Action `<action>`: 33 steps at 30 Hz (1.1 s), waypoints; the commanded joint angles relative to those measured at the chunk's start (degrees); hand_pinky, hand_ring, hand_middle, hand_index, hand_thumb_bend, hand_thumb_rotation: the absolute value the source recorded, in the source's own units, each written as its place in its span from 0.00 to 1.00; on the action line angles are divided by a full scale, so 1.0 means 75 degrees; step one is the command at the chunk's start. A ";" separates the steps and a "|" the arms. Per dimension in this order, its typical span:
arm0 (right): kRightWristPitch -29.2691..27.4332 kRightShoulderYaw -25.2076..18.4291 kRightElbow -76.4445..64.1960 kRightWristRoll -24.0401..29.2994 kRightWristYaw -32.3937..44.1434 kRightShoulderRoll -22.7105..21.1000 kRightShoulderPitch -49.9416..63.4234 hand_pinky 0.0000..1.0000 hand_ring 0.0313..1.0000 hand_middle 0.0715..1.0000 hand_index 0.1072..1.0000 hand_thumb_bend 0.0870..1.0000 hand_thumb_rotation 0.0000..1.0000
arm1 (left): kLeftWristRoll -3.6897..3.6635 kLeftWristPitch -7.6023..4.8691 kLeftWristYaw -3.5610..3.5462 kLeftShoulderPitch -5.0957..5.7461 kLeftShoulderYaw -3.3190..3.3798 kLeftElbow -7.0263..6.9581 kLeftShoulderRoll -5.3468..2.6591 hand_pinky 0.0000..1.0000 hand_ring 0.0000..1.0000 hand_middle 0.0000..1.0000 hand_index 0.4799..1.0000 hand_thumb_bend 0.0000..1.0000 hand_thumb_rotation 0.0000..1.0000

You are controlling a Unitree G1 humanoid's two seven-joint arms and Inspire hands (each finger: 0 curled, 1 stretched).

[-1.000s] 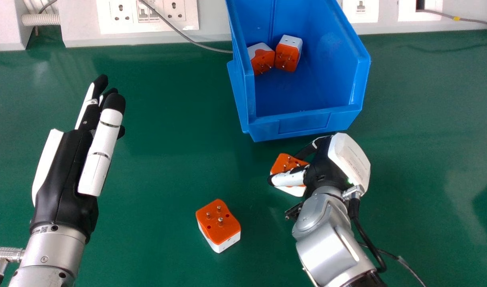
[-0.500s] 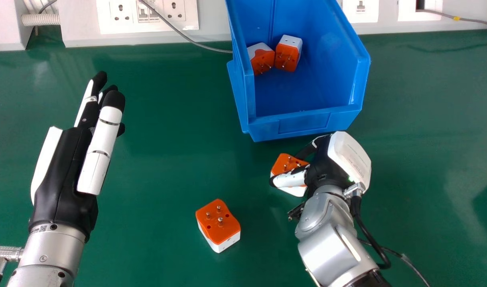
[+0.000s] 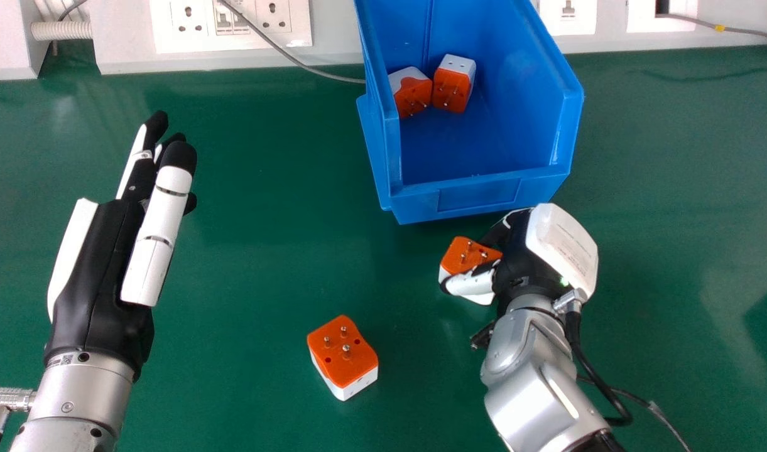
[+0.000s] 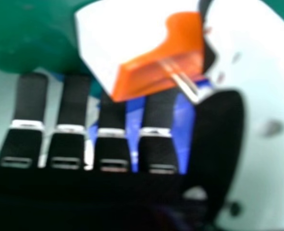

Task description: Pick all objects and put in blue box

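You are about halfway through, by my reading. Two orange-and-white adapters (image 3: pixel 453 86) sit side by side within the blue box (image 3: pixel 477 196), toward the left of its interior, at the upper middle of the frame. Two more pieces remain to be put in. One is the adapter your right hand is closing on, right of centre and just below the box's front wall; the other is the loose adapter (image 3: pixel 343 356), pins up on the green table (image 3: pixel 232 276) at the lower middle, well apart from either hand.

Your right hand (image 3: pixel 521 254) is still closing on its piece, the thumb across the near side and a finger on the far side in the head view. The right hand view shows the thumb's tip by the metal pins. You cannot tell from these pictures whether that adapter is wholly clear of the table, so a lift straight up once the hand has closed, then over the front wall, looks the sensible next move. Your left hand (image 3: pixel 107 251) is at the left of the frame, its fingers extended and holding nothing.
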 commanded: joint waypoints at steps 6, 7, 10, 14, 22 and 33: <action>0.0112 0.0052 -0.0107 -0.0068 0.0238 -0.0059 0.0295 0.40 0.48 0.54 0.48 0.44 0.02 | -0.0060 -0.0040 0.0028 0.0027 0.0050 -0.0271 0.0025 0.91 0.97 0.97 0.97 0.55 1.00; 0.0088 0.0055 -0.0129 -0.0073 0.0251 -0.0076 0.0317 0.38 0.46 0.52 0.49 0.44 0.02 | -0.0062 -0.0032 0.0028 0.0028 0.0050 -0.0284 0.0025 0.91 0.97 0.97 0.97 0.55 1.00; 0.0047 0.0047 -0.0203 -0.0060 0.0322 -0.0122 0.0379 0.37 0.44 0.51 0.50 0.44 0.01 | -0.0077 -0.0028 0.0022 0.0027 0.0057 -0.0288 0.0023 0.91 0.97 0.97 0.97 0.55 1.00; 0.0116 0.0042 -0.0272 -0.0067 0.0431 -0.0128 0.0397 0.36 0.42 0.50 0.50 0.44 0.01 | -0.0085 0.0008 0.0022 0.0024 0.0056 -0.0339 0.0019 0.91 0.97 0.98 0.97 0.55 1.00; 0.0163 -0.0001 -0.0500 -0.0053 0.0782 -0.0184 0.0418 0.34 0.40 0.49 0.51 0.44 0.00 | -0.0081 0.0036 0.0010 0.0049 0.0049 -0.0401 0.0017 0.91 0.97 0.98 0.98 0.54 1.00; 0.0389 -0.0171 -0.1494 -0.0015 0.1332 -0.0352 0.0762 0.34 0.40 0.48 0.50 0.44 0.00 | -0.0072 0.0073 0.0005 0.0053 0.0054 -0.0447 0.0030 0.92 0.97 0.98 0.98 0.54 1.00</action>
